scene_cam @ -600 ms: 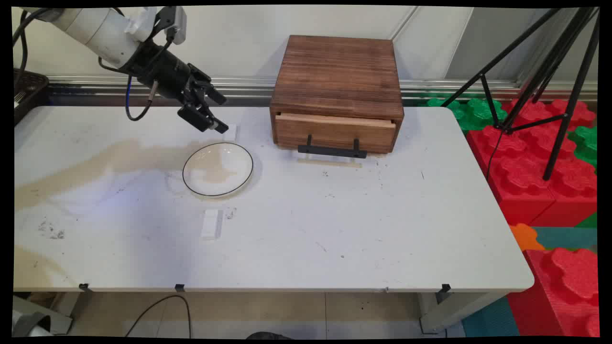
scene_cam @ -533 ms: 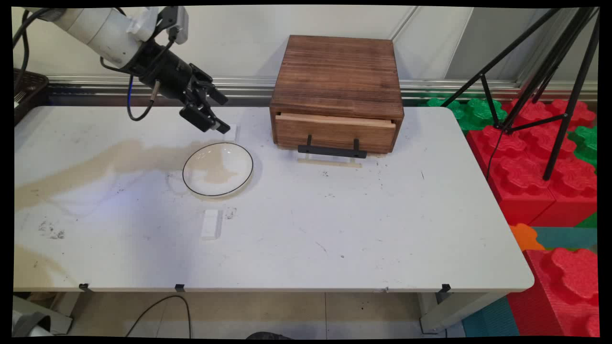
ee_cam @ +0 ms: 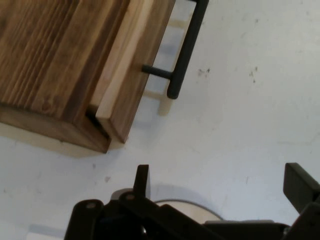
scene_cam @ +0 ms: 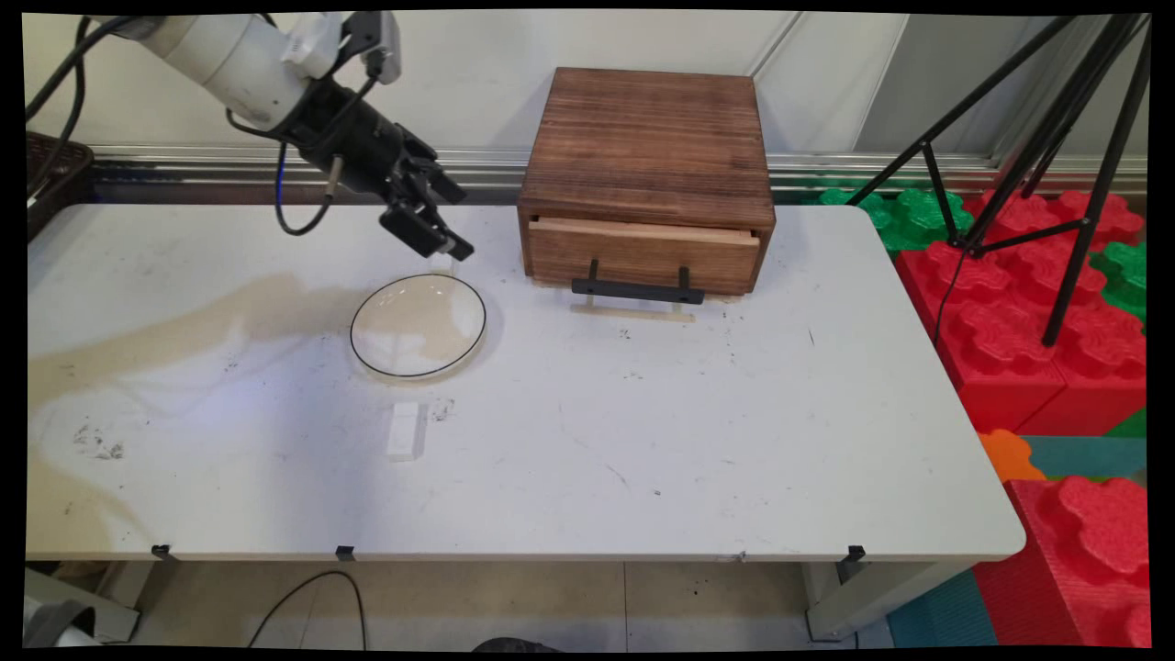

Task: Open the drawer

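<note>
My black gripper [scene_cam: 456,223] hangs open and empty above the table, just past the far rim of a white plate with a thin black rim [scene_cam: 418,325]. It is left of a wooden drawer box [scene_cam: 648,174] and touches nothing. The box's drawer stands slightly ajar, with a black bar handle [scene_cam: 637,290] on its front. In the hand view the gripper [ee_cam: 220,185] points at bare table, with the box corner [ee_cam: 60,60] and handle [ee_cam: 186,47] above it and the plate's rim [ee_cam: 185,204] low between the fingers. A small white block [scene_cam: 443,263] lies behind the plate, partly hidden by the gripper.
Another small white block [scene_cam: 404,430] lies in front of the plate. A dark basket [scene_cam: 55,174] sits at the table's far left. Right of the table stand a black tripod [scene_cam: 1056,138] and red and green foam blocks [scene_cam: 1028,340].
The arm and gripper have moved to the right, toward the wooden box, still open. Plate, blocks and box have not moved.
</note>
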Controlling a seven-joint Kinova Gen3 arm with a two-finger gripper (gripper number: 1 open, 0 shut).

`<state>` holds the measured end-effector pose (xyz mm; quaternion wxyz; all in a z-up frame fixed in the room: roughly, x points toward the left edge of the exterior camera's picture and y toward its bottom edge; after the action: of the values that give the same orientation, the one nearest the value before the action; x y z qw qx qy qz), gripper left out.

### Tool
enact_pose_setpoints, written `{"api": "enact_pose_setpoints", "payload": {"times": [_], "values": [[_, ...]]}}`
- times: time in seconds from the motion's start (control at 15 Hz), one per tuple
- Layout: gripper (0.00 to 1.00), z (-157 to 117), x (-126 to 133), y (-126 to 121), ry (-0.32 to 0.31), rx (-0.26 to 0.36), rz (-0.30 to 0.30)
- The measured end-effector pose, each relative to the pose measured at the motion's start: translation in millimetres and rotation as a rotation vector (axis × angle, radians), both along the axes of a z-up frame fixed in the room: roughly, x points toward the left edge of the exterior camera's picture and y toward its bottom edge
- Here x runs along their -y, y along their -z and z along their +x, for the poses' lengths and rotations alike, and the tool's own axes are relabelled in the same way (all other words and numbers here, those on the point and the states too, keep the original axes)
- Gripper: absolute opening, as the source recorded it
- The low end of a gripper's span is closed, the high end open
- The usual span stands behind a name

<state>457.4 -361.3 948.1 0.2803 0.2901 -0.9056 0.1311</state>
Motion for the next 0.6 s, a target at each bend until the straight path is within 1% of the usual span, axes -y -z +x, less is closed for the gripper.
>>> {"api": "enact_pose_setpoints", "payload": {"times": [0.13, 0.4, 0.6], "values": [[1.0, -12, 1, -2, 0.0, 0.002, 0.0], [1.0, -45, 5, -5, 0.002, 0.01, 0.0], [1.0, -61, 9, -5, -0.003, 0.021, 0.001]]}}
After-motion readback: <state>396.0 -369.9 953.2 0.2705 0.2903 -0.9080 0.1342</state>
